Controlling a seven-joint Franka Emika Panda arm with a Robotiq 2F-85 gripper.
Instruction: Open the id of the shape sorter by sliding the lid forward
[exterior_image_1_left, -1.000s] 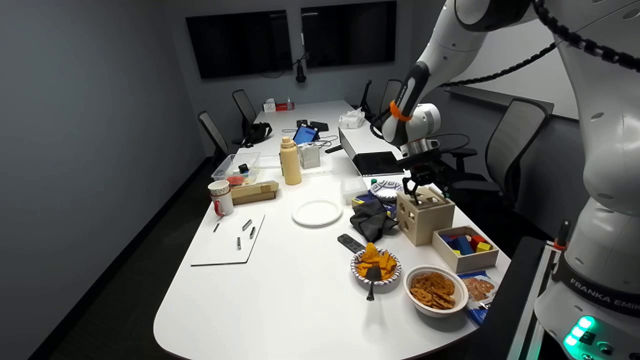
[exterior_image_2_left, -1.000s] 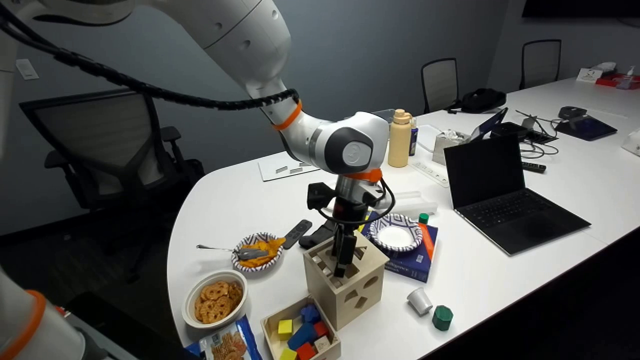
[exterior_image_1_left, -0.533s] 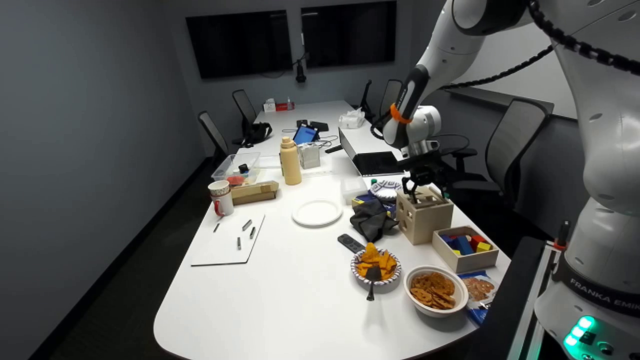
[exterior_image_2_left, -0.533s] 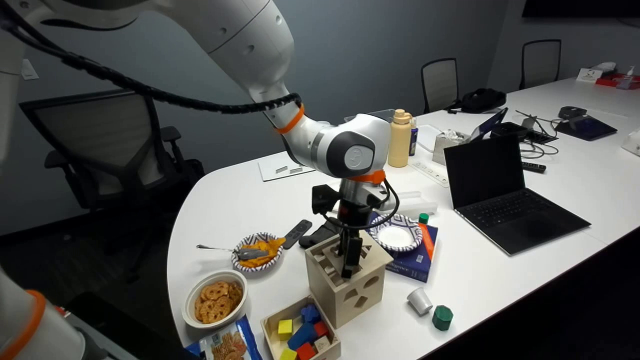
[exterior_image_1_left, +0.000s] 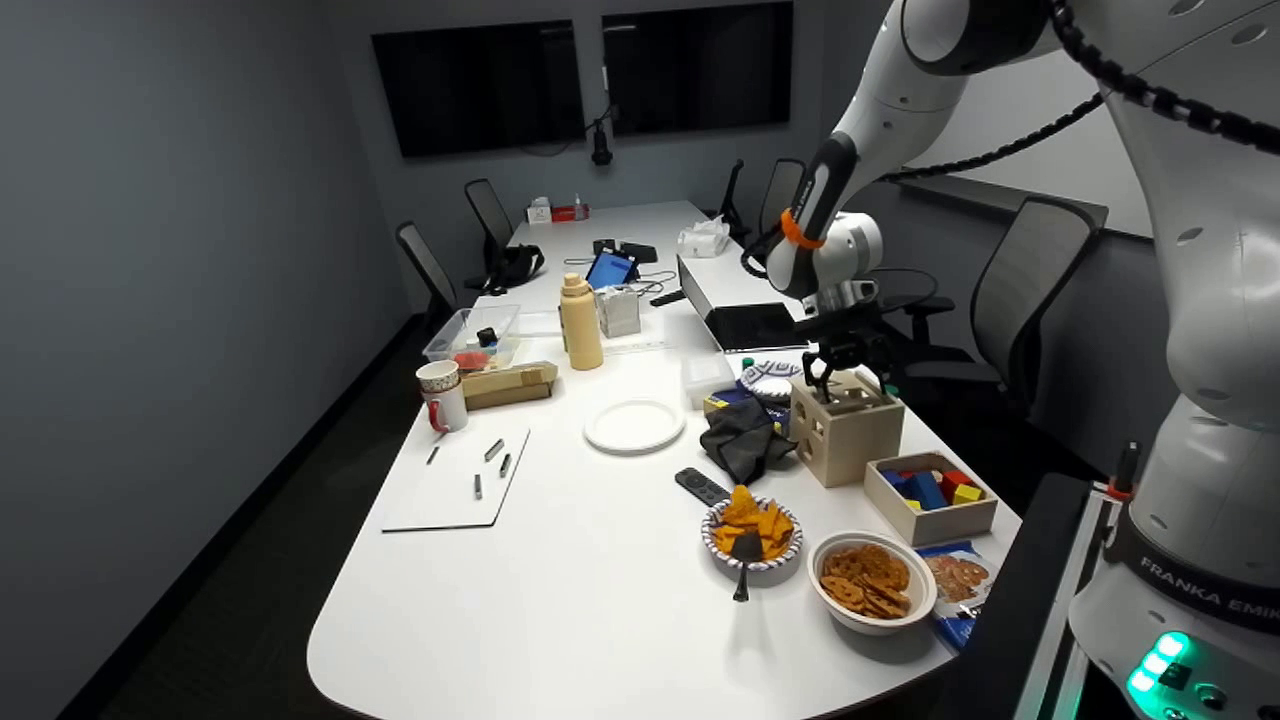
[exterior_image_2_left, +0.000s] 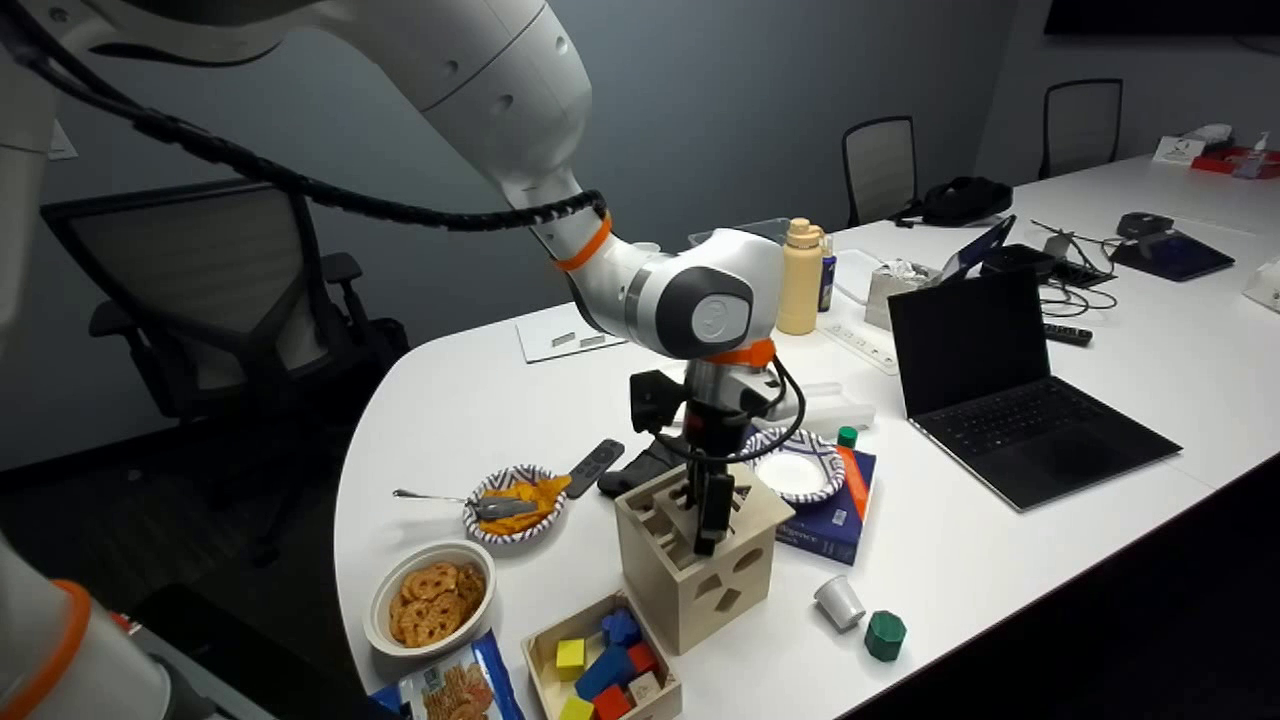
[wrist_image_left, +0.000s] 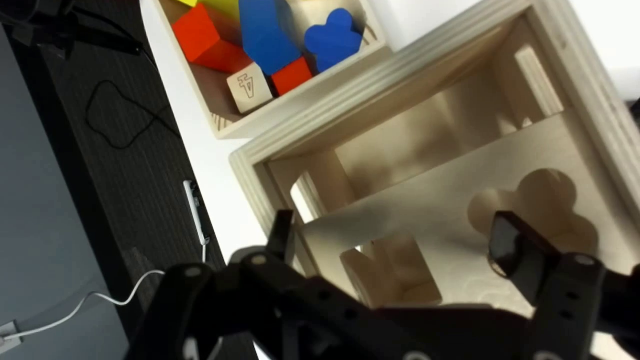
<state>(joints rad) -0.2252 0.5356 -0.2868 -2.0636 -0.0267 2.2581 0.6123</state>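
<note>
The shape sorter, a pale wooden cube box, stands on the table in both exterior views (exterior_image_1_left: 850, 445) (exterior_image_2_left: 690, 600). In the wrist view its rim (wrist_image_left: 390, 85) frames a wide gap that opens into the box on the tray side. The lid (wrist_image_left: 415, 200), a thin panel with a clover hole and a square hole, covers the rest of the top; it also shows in an exterior view (exterior_image_2_left: 757, 512). My gripper (wrist_image_left: 400, 240) is open over the lid, one fingertip by the side rim, the other at the clover hole. Whether the tips touch wood cannot be told.
A wooden tray of coloured blocks (exterior_image_2_left: 540, 665) stands close beside the box. A pretzel bowl (exterior_image_2_left: 480, 600), a chip bowl (exterior_image_2_left: 550, 520), a blue book with a paper bowl (exterior_image_2_left: 825, 540), a small cup (exterior_image_2_left: 840, 602) and a green block (exterior_image_2_left: 885, 636) are around it.
My gripper has moved away from the block tray, still open. The shape sorter has shifted slightly the same way. The gripper moved more than the box, and the gap looks slightly wider.
</note>
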